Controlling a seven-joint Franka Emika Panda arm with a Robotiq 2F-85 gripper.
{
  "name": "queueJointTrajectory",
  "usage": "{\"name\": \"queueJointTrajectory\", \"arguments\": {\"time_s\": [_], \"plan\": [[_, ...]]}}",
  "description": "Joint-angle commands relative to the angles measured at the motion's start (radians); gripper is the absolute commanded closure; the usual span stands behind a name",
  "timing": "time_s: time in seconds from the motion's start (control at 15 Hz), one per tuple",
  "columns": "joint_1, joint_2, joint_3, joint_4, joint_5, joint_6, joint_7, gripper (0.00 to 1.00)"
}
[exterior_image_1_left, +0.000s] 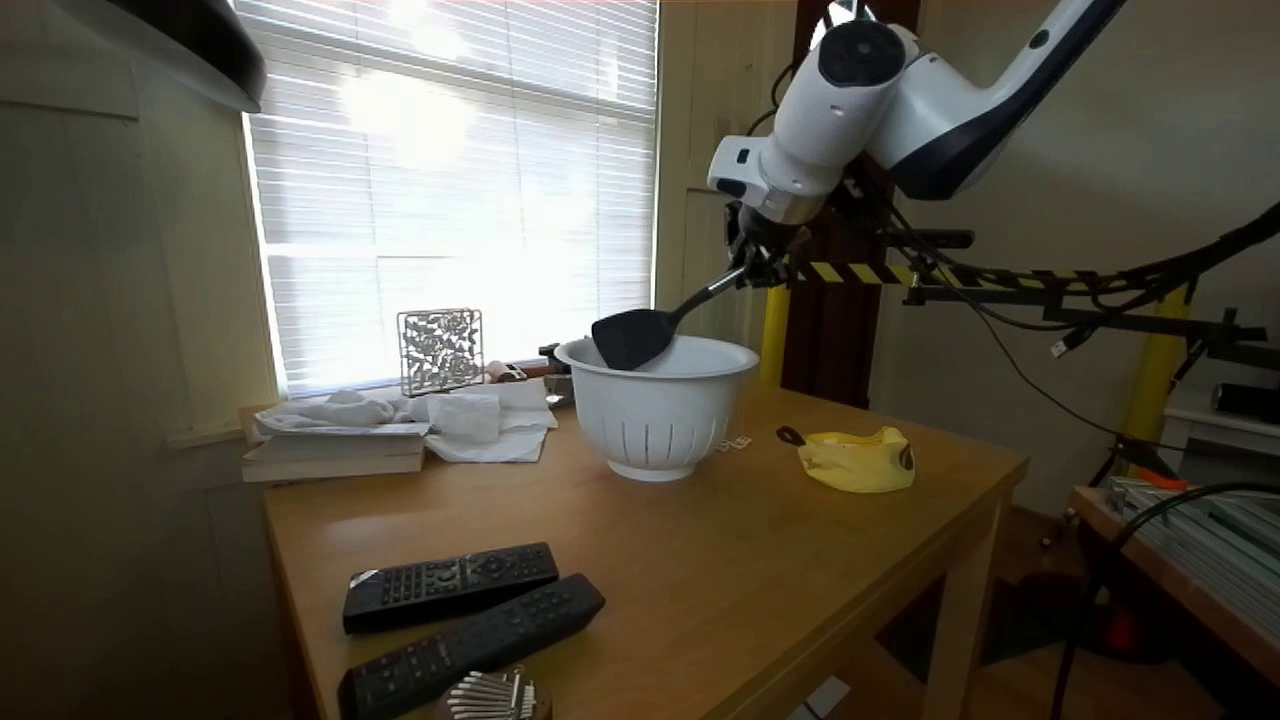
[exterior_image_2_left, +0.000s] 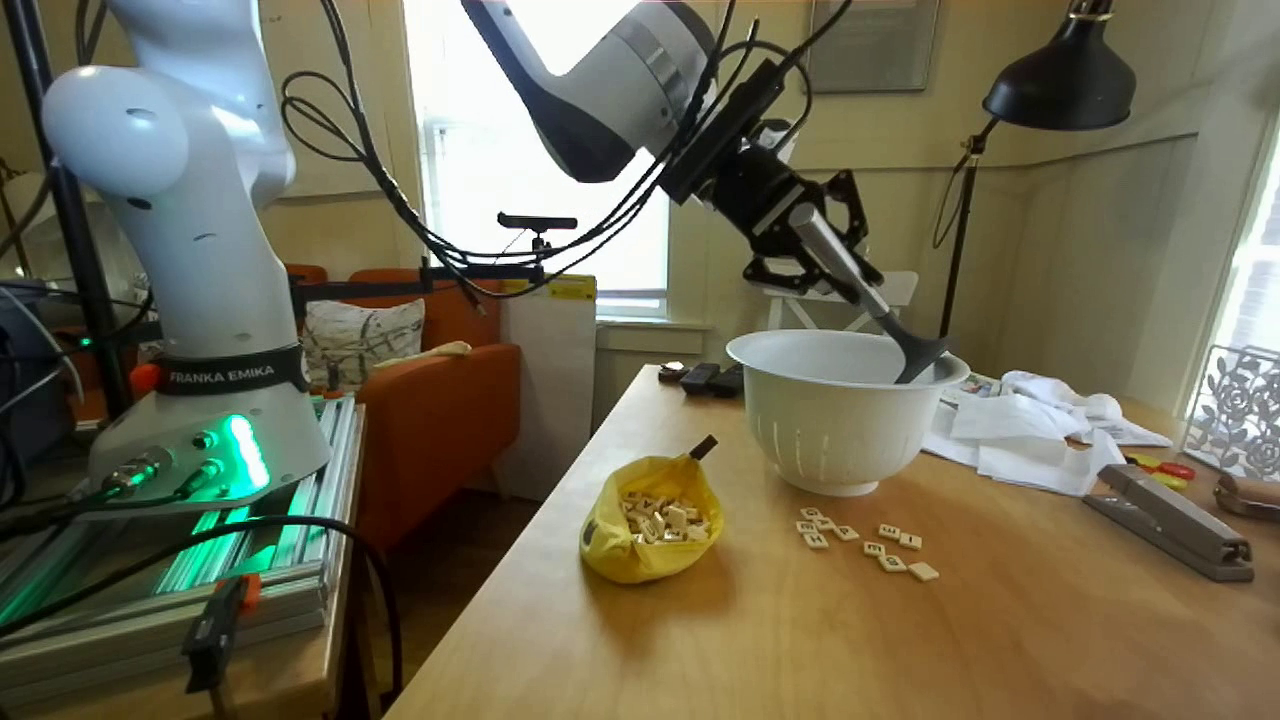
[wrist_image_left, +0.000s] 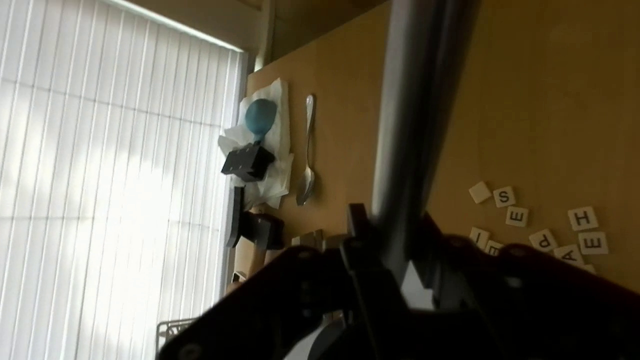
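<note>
- Claw (exterior_image_2_left: 858, 282) is gripping a spatula (exterior_image_1_left: 655, 328) by its metal handle.
- Its broad black blade is slanting down into the mouth of a white bowl (exterior_image_1_left: 650, 420), whose rim is surrounding the blade's lower end.
- Narrow slits are running down the bowl's wall, and it is standing upright on the wooden bench (exterior_image_2_left: 750, 650).
- Letter tiles (exterior_image_2_left: 874, 549) are lying scattered beside the bowl.
- Yellow pouch (exterior_image_2_left: 630, 565) is gaping nearby, holding more tiles.
- White papers (exterior_image_2_left: 1045, 455) and a stapler (exterior_image_2_left: 1170, 512) are lying towards the window.
- Two black remotes (exterior_image_1_left: 450, 583) are resting side by side, well apart from the pouch.
</note>
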Motion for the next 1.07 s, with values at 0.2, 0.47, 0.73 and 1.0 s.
{"name": "queueJointTrajectory", "arguments": {"time_s": [0.2,0.47,0.73,1.0], "plan": [[-0.056,0.019,-0.034,0.095,0.523,0.012,-0.232,0.94],[-0.115,0.028,-0.017,0.102,0.85,0.003,-0.379,0.94],[-0.194,0.035,0.03,0.114,1.175,-0.024,-0.513,0.94],[-0.289,0.031,0.122,0.154,1.501,-0.096,-0.653,0.94]]}}
